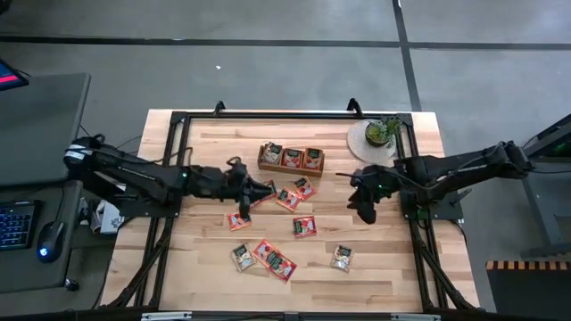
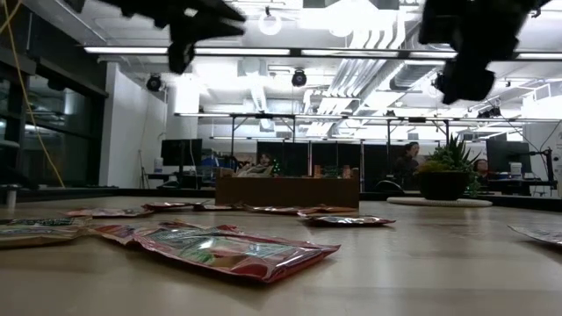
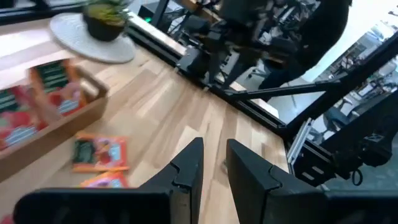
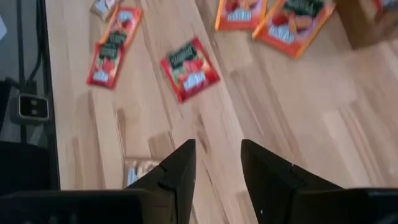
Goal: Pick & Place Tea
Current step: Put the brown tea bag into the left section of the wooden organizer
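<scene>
Oddly, no print on the sachets (image 1: 305, 227) is reading clearly. They are lying scattered mid-table, more standing in the tray (image 1: 291, 159). Left gripper (image 1: 268, 189) is hovering by the tray, fingers (image 3: 186, 171) narrowly apart, holding nothing. Right gripper (image 1: 365, 210) is hanging in front of the plant (image 1: 382, 131), jaws slightly parted, empty.

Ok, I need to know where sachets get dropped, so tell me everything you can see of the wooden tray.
The wooden tray is a long, low, brown box of plain wood, lying flat on the light wood table towards its far edge, beside the round mat with the potted plant. Three tea sachets stand in it side by side, one per compartment, one cream, two red-orange with dark tops. Loose sachets lie just in front of it; whether any touches it I cannot tell. No gripper touches it.
</scene>
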Robot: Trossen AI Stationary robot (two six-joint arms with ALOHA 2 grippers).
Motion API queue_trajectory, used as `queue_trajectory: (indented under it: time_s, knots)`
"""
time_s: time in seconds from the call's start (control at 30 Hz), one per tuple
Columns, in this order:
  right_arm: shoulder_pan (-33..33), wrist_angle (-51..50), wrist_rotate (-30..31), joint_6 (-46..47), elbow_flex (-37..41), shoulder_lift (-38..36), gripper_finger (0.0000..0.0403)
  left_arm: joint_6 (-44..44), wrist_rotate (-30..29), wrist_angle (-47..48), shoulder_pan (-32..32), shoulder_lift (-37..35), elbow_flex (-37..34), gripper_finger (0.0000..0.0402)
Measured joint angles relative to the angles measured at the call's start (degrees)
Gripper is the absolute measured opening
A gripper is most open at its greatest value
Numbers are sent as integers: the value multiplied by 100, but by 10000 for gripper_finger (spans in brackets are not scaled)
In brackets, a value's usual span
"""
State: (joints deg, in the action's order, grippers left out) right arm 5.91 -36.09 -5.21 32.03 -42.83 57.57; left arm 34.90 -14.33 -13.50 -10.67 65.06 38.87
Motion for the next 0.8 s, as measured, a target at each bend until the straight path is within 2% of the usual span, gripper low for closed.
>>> queue_trajectory:
  time_s: [0.13,0.23,0.33,0.5,0.57,0.8]
  knots:
    - [138,-1,23,80,284,-284,124,-137,-104,160,-155,840,834,68]
    - [224,-8,81,81,480,-547,124,-161,112,726,-143,1614,1727,68]
    - [279,-121,153,151,667,-859,124,-215,542,1426,-134,2505,2772,68]
    - [388,-267,308,655,1009,-1484,124,-461,1735,2922,-153,3994,4577,68]
    - [425,-349,425,843,1125,-1714,124,-530,2043,3466,-210,4474,5185,68]
    - [514,-474,633,983,1299,-2021,124,-1278,2123,3890,-363,5678,6825,65]
